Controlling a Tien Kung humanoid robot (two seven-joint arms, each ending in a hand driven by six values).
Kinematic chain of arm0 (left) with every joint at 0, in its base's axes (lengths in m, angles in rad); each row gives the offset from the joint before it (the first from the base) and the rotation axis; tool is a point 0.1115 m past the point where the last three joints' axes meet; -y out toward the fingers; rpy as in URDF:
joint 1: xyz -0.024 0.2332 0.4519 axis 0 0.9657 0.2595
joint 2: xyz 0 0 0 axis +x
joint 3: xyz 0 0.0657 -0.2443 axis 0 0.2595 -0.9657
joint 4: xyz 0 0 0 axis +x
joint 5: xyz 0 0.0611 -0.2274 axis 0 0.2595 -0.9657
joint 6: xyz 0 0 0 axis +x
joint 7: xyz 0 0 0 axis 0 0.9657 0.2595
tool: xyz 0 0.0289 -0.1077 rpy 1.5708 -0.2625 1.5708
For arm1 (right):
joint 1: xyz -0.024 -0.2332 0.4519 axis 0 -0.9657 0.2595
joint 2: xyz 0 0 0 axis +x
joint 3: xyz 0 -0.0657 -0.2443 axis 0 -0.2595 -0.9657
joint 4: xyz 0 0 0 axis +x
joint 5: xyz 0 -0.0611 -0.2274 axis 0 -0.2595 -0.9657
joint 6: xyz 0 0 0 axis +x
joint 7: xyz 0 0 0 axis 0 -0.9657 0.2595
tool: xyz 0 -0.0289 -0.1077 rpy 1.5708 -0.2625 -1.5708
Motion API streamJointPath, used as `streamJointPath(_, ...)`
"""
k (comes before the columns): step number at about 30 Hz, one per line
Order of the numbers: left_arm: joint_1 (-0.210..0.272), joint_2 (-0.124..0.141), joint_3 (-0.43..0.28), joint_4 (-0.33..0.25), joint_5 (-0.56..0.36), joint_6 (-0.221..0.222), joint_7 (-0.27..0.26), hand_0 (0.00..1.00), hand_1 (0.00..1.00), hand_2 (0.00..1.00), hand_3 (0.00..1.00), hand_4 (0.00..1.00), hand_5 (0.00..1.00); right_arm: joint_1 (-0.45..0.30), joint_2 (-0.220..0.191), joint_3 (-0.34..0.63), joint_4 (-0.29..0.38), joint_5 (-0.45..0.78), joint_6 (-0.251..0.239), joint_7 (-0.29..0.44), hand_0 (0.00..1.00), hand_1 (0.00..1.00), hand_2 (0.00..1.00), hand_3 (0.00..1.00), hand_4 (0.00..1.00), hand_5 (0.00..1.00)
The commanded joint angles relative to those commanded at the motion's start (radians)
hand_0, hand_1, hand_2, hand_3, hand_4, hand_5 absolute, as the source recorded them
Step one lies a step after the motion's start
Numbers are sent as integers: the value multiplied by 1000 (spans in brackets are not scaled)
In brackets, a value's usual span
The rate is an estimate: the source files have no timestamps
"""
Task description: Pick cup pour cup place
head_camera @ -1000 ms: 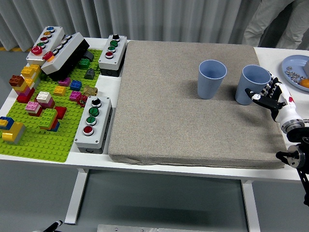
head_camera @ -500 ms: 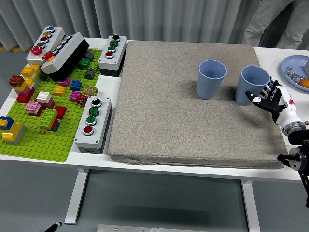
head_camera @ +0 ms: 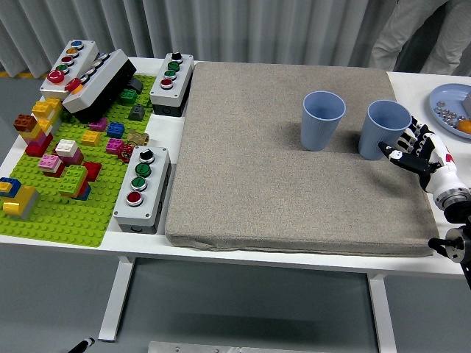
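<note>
Two light blue cups stand upright on the grey mat (head_camera: 287, 191). One cup (head_camera: 322, 120) is near the middle right, the other cup (head_camera: 385, 129) stands a little to its right. My right hand (head_camera: 409, 148) sits just right of the second cup, fingers spread, a small gap away from its side and holding nothing. Of the left arm only a fingertip shows, at the bottom left edge.
A blue plate (head_camera: 450, 103) with small items lies at the far right edge. Left of the mat stand button boxes (head_camera: 143, 186) (head_camera: 171, 82) and a green baseplate (head_camera: 62, 184) covered with several bricks. A person's legs (head_camera: 412, 33) show at the top right.
My right hand has drawn back slightly to the right and down, away from the right cup. Both cups stay where they were.
</note>
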Motion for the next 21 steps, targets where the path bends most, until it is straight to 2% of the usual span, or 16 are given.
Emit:
streamJointPath(14,0,0,-12,0,10,0,0,833,816,871,812,630,997,-61,-45,20,96,-10,5,-13,951,910,985,916,804,157)
streamJointPath(21,1,0,-17,0,13,0,0,832,816,871,812,632,998,-51,-61,54,110,-6,4,-25,951,908,984,915,804,159)
